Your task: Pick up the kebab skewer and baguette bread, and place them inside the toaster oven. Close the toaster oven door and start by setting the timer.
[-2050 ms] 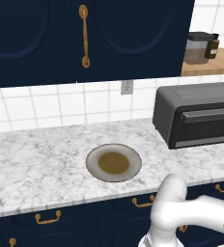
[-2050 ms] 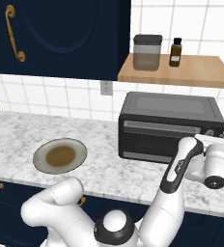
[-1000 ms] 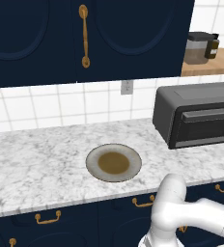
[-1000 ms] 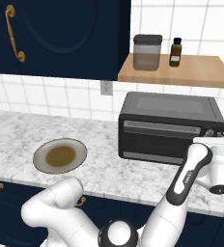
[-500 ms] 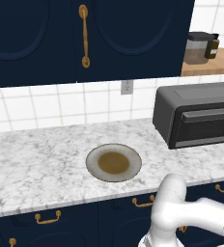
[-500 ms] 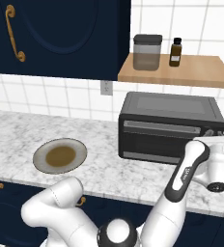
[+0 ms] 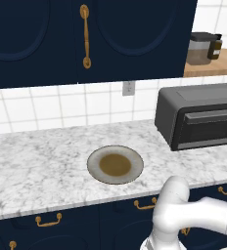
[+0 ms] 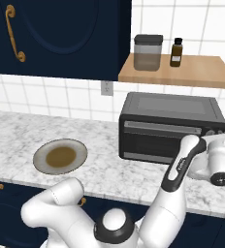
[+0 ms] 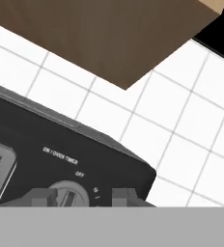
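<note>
The toaster oven stands on the counter at the right, and the toaster oven door is closed upright. In the hand view my gripper is at the oven's control panel, its two tips on either side of the round timer knob under the "ON / OVEN TIMER" label. The jaws are open around the knob. In the right base view the arm reaches to the oven's right front end. The kebab skewer and baguette bread are hidden from view.
A round plate with a brown centre lies on the marble counter left of the oven. A wooden shelf above the oven carries a canister and a small bottle. Dark cabinets hang above.
In the right base view the hand dipped down and right a little a second ago, then came back up to the oven's right end. Plate and oven have not moved.
</note>
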You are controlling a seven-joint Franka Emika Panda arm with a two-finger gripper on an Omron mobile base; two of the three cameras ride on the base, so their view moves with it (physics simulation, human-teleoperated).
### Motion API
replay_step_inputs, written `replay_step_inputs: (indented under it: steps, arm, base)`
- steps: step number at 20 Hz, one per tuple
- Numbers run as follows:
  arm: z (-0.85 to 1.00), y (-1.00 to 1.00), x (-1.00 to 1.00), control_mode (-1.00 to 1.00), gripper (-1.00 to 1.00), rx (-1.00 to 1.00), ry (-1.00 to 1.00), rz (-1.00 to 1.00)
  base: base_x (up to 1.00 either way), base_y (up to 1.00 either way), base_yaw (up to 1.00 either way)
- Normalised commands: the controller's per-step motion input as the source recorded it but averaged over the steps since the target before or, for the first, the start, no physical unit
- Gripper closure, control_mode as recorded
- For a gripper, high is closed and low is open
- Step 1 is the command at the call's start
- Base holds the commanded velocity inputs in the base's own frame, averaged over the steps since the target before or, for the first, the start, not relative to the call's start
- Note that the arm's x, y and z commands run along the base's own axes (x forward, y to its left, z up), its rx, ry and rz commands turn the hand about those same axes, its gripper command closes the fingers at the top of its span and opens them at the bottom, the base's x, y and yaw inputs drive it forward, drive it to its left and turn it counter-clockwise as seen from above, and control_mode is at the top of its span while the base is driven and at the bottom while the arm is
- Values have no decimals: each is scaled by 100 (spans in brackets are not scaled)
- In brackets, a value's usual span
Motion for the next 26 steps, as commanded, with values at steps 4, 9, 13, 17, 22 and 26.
replay_step_inputs:
  steps: [4, 9, 13, 17, 22, 26]
  arm:
    - [-13, 14, 0, -100, 100, 0, 12, -6]
    - [-14, 19, 0, -100, 100, 0, 4, -9]
    - [-14, 12, 0, -100, 100, 4, 0, -9]
    - [-18, 15, 0, -100, 100, 9, 0, -6]
    - [-22, 27, 0, -100, 100, 12, 0, 0]
    - [-16, 42, 0, -100, 100, 8, -3, 0]
  base:
    - [0, 0, 0]
    - [0, 0, 0]
    - [0, 0, 0]
    - [0, 0, 0]
    - [0, 0, 0]
    - [0, 0, 0]
